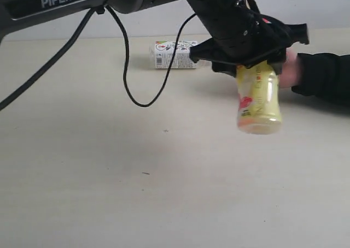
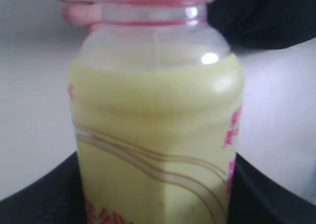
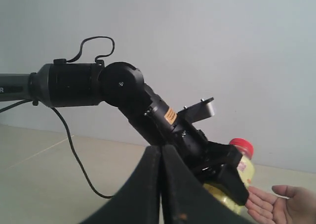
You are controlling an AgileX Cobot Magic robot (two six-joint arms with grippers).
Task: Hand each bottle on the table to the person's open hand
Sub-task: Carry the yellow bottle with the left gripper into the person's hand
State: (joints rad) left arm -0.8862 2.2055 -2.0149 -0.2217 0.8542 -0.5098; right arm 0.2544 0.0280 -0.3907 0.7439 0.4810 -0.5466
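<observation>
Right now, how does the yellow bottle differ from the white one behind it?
The yellow bottle hangs in the air, gripped by the robot's left hand; the white bottle rests on the table, untouched. The yellow bottle is roughly upright; the white bottle lies on its side. The yellow bottle has red print; the white bottle has a barcode label. Both are small bottles.
</observation>
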